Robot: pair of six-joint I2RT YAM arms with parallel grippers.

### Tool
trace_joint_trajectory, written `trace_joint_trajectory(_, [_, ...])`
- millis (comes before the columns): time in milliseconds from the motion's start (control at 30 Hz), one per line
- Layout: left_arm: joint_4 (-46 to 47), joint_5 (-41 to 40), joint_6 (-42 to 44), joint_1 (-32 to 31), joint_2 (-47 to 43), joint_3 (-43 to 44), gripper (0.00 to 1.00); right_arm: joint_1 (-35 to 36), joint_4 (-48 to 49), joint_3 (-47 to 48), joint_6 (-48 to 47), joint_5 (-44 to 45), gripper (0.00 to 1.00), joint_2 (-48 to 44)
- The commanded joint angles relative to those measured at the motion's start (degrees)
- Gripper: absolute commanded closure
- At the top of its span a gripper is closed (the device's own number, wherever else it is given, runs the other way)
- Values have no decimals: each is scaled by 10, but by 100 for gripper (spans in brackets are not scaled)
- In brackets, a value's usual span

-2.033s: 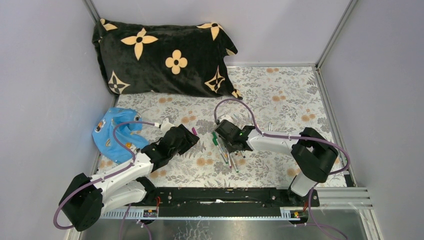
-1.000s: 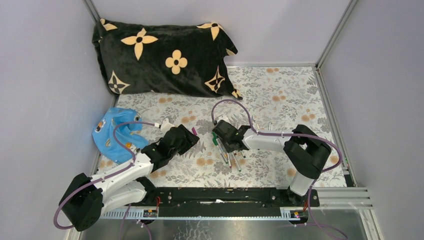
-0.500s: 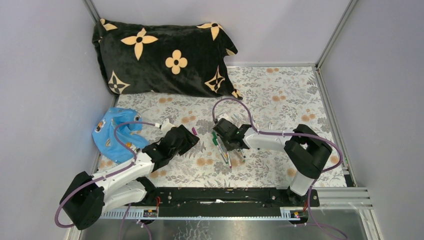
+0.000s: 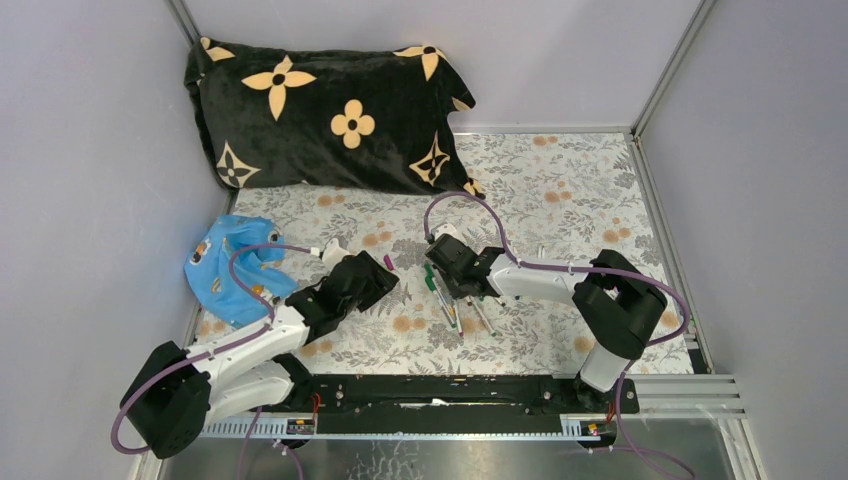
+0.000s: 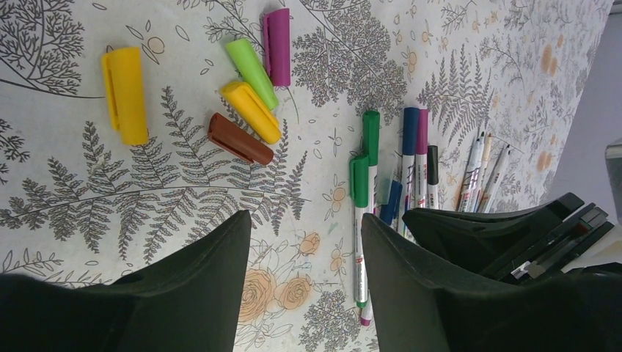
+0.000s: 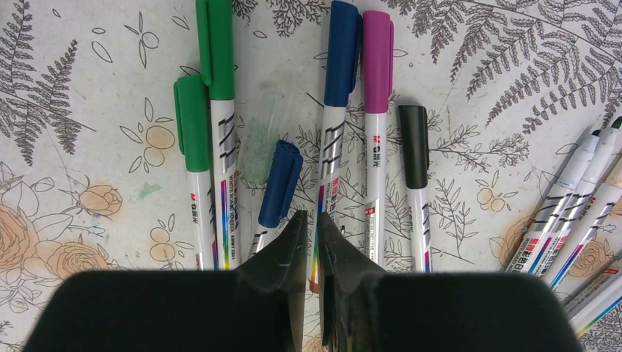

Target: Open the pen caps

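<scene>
Several loose pen caps lie in the left wrist view: yellow, green, purple, a second yellow and brown. Capped pens lie side by side: two green, a long blue, a short blue, magenta and black. My right gripper is down among them, its fingers closed to a narrow slit on the long blue-capped pen's barrel. My left gripper hangs open and empty over the cloth, left of the pens.
Uncapped pens fan out to the right of the capped ones. A black pillow with tan flowers lies at the back. A blue cloth sits by the left wall. The flowered tablecloth covers the table.
My right gripper's fingers have drawn together over the pens, and its arm has shifted slightly. The left arm has stayed where it was.
</scene>
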Motion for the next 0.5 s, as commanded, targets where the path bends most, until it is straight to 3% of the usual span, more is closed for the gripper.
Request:
trace_joint_trajectory(0, [30, -13, -5, -3, 5, -8, 37, -5, -6, 14, -5, 7, 84, -19])
trace_joint_trajectory(467, [51, -4, -9, -3, 21, -14, 37, 2, -81, -49, 63, 3, 65, -126])
